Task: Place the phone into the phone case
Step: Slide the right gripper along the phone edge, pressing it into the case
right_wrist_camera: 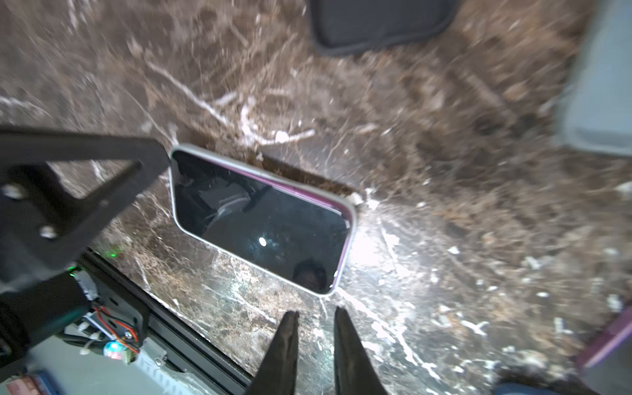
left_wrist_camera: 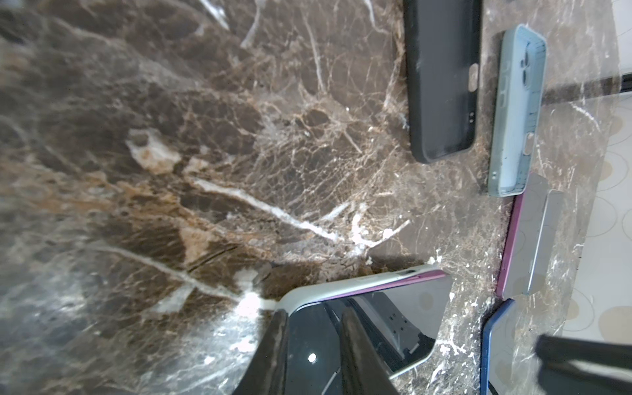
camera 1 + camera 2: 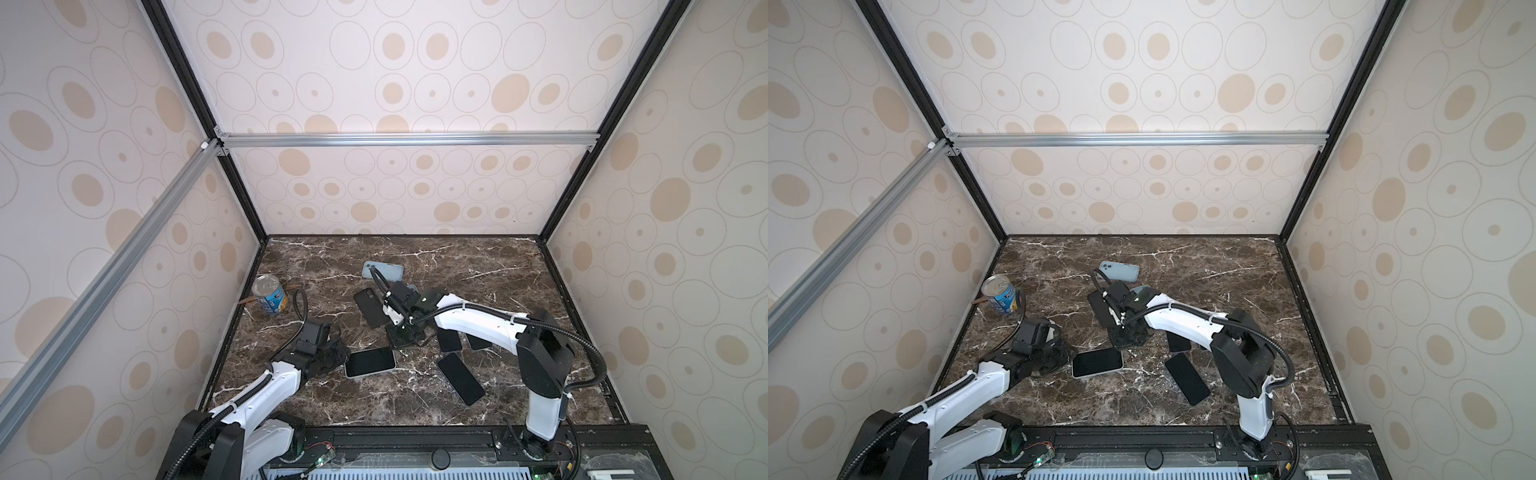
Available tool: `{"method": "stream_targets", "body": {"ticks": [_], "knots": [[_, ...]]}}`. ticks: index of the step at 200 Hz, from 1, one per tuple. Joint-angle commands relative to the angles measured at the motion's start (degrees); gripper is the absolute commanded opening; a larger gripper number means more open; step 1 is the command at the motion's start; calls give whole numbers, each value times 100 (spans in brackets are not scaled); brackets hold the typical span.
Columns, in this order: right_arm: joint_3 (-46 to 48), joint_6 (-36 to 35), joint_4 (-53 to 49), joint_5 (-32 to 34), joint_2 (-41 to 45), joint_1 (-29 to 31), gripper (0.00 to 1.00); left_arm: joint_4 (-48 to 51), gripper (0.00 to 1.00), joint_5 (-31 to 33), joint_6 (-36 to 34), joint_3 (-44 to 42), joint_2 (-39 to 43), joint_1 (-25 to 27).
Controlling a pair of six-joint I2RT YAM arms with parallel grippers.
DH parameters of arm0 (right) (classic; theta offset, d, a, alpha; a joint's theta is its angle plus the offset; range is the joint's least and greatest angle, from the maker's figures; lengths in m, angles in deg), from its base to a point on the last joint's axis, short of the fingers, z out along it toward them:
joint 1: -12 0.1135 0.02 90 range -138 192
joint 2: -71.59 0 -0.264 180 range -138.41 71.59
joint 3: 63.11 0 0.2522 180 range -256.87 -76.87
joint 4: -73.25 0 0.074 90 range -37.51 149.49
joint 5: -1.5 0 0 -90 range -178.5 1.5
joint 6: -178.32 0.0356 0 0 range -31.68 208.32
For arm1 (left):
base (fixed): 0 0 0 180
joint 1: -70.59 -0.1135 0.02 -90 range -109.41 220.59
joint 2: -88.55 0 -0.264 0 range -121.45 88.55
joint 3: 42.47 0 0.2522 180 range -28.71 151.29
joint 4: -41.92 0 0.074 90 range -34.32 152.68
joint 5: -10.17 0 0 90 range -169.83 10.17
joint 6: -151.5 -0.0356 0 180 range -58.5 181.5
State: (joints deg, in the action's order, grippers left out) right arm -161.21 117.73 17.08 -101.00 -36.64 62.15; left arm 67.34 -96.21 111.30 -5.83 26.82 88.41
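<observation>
Two-handed, with the left hand (image 2: 314, 314) and right hand (image 1: 315, 313) both slightly parted and empty, press evenly along the purple edge of the phone (image 1: 260, 222) lying screen-up in its pale case (image 2: 342, 284) on the worktop (image 3: 457, 266)

I am watching the left gripper (image 3: 341, 358) sitting at the left end of a white-edged phone (image 3: 370, 362) that is lying screen-up on the marble table (image 3: 498, 266). The right gripper (image 3: 402, 338) is pointing down just beyond that phone, beside a black case (image 3: 371, 309). A light blue case (image 3: 384, 271) is lying farther back, and a can (image 3: 270, 296) is standing at far left.
</observation>
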Motion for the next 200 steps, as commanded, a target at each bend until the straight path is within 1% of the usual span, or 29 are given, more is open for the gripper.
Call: {"method": "stream_targets", "body": {"ticks": [1, 46, 82, 98, 132, 178, 200], "knots": [[-42, -203, -198, -231, -84, -206, 22, 84, 28, -31, -140, 86, 25, -33], [-109, -229, 39, -667, -451, -340, 22, 302, 28, -47, -150, -2, 166, -47], [-131, -223, 222, -818, -588, -340, 23, 407, 29, -63, -151, -28, 205, -48], [-192, -244, 161, -821, -687, -341, 25, 412, 30, -81, -142, -102, 235, -47], [-153, -226, 237, -800, -913, -343, 26, 347, 30, -118, -200, -253, 155, -56], [-160, -113, 401, -737, -1069, -340, 25, 87, 27, -250, -200, -358, 1, -55], [-145, -124, 409, -714, -1126, -348, 24, 15, 24, -260, -253, -355, -82, -58]]}}
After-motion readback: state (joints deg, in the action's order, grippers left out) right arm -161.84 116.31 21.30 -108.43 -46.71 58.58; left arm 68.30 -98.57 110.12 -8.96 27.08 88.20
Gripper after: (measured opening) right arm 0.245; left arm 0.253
